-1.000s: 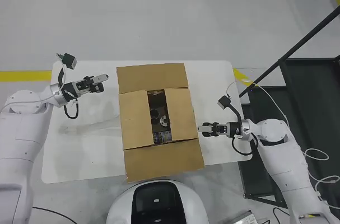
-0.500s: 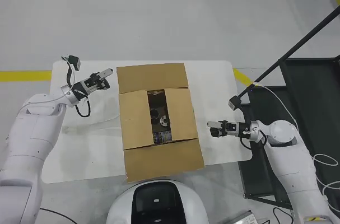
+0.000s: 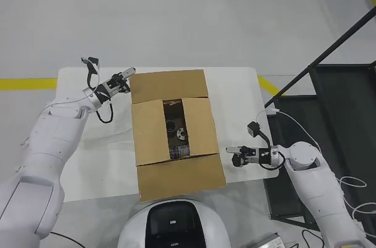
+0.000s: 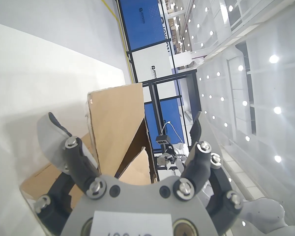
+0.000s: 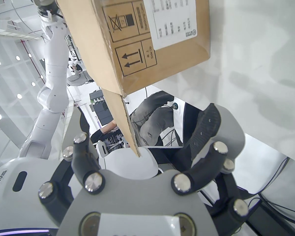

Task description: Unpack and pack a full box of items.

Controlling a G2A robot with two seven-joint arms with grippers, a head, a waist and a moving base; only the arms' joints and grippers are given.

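The cardboard box [image 3: 152,133] sits in the middle of the white surface [image 3: 95,161]. Its two side flaps are folded inward but do not meet, and the dark gap between them shows some items [image 3: 177,133], too small to name. The far flap [image 3: 168,85] at 12 o'clock and the near flap [image 3: 181,177] at 6 o'clock lie spread outward. The left gripper [image 3: 127,75] is at the box's 11 o'clock corner. In its wrist view the fingers [image 4: 51,126] are spread wide, with the far flap's corner [image 4: 115,114] standing between them but not pinched. The right gripper [image 3: 230,149] is at the 4 o'clock corner, just beside the box wall. Its fingers [image 5: 206,124] are also released, and the near flap's edge [image 5: 127,133] runs between them. The two arms seem placed at opposite corners so that each can take one outer flap. Working diagonally would probably keep the box from sliding or twisting. Either gripper would have to close on its flap before it could fold anything.
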